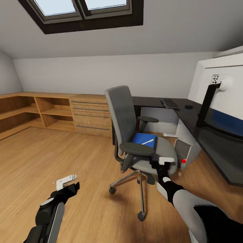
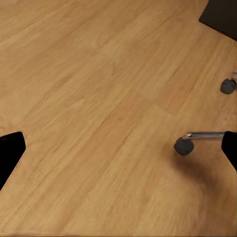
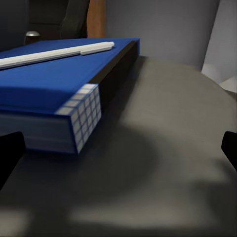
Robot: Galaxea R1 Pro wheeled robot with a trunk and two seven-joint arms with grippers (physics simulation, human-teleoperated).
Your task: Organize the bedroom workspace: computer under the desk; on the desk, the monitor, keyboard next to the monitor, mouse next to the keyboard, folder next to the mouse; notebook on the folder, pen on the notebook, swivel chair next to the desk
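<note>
The grey swivel chair (image 1: 123, 111) stands on the floor, left of the black desk (image 1: 202, 135). On its seat (image 3: 163, 163) lies the blue folder (image 1: 143, 139) (image 3: 44, 84), and the white pen (image 1: 147, 141) (image 3: 54, 53) rests on top of it. My right gripper (image 1: 161, 162) (image 3: 118, 158) is open at the seat's front edge, level with the folder's black spine and a short way off. Over the bare floor, my left gripper (image 1: 69, 184) (image 2: 118, 153) is open and empty. The keyboard (image 1: 170, 103), mouse (image 1: 189, 106) and monitor (image 1: 219, 87) sit on the desk. Below it stands the computer (image 1: 187, 148). The notebook is out of view.
A light wooden dresser (image 1: 91, 114) and low shelves (image 1: 30, 113) line the far wall. The chair's chrome base and casters (image 2: 183, 146) spread over the wooden floor (image 1: 67, 152) near my left arm. A sloped ceiling with a skylight (image 1: 81, 10) is overhead.
</note>
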